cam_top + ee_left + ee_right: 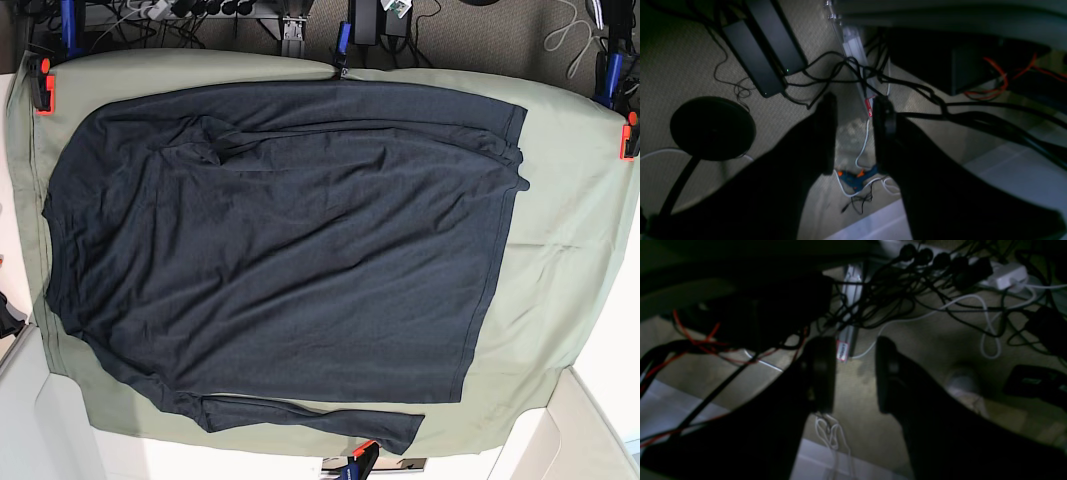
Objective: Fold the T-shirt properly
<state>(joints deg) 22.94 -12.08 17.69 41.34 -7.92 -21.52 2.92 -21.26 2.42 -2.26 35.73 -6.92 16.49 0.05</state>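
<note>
Fingers first: on my left wrist camera the left fingers (853, 133) stand parted with bare floor showing between them, nothing gripped. Same story on the right wrist camera, where the right fingers (853, 373) are spread apart and empty, hanging over carpet (853, 426) and a tangle of cables (893, 296). So both arms are parked off the worktop (560, 260), pointing down at the floor, and neither one shows in the base view.

Now the T-shirt (280, 250). It lies flat and spread out on the olive-green cloth sheet (570, 200) covering the worktop, taking up most of the surface. Its straight bottom hem (492, 250) faces the right edge in the base view; the shoulder end sits toward the left edge. One long sleeve (330, 418) runs along the near edge, just below the body. Along the far edge there's bunched, wrinkled fabric near the far-left corner, likely the other sleeve tucked over the body, though I can't say for sure. Orange clamps (42, 85) pin the sheet at the corners.

My read on progress: essentially nothing folded yet. The body is fully open, so sleeves in, sides over and the final halving all remain. I'd call this the starting position.
</note>
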